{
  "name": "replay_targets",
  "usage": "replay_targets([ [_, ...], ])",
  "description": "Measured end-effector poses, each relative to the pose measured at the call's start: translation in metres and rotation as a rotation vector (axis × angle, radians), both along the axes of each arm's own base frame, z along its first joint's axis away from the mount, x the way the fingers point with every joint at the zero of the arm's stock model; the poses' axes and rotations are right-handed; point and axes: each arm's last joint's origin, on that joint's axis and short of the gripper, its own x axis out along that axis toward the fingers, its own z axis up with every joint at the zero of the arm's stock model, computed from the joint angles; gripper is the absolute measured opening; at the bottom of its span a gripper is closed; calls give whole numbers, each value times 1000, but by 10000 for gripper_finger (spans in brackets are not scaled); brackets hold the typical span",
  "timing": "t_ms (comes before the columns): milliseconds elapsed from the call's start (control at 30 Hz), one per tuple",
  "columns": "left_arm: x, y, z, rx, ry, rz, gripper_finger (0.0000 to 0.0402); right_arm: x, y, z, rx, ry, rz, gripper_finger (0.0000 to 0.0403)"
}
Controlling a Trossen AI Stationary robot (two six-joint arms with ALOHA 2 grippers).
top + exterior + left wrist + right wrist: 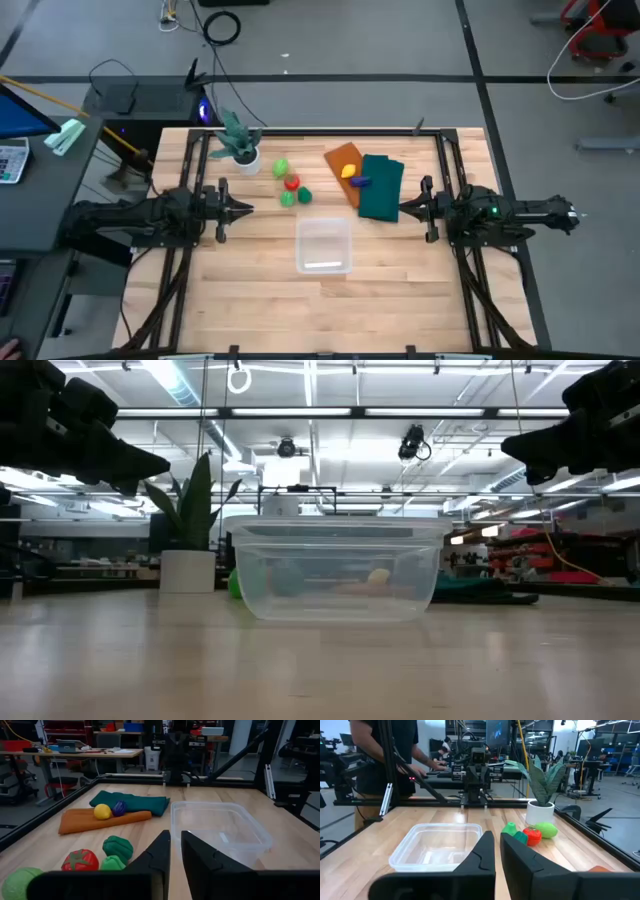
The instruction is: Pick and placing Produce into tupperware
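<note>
The clear tupperware (323, 245) stands on the table near the middle, with nothing in it. Beyond it on the wood lie a light green piece (281, 167), a red one (292, 182) and a dark green one (304, 195). A yellow piece (348, 171) and a purple one (362, 182) rest on the folded cloths. My left gripper (250, 209) hovers left of the container, slightly open and pointing right. My right gripper (402, 209) hovers to the container's right, shut and pointing left. Neither holds anything.
An orange cloth (343, 160) and a dark green cloth (381, 188) lie folded at the far right. A potted plant (238, 145) stands at the far left. A person stands beyond the table in the right wrist view. Bare wood lies nearer than the container.
</note>
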Motion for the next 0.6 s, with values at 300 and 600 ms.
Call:
replay_targets([
  [300, 0, 0, 0, 0, 0, 0, 59, 0, 0, 0, 0, 0, 0, 0],
  [600, 0, 0, 0, -1, 0, 0, 51, 0, 0, 0, 0, 0, 0, 0],
])
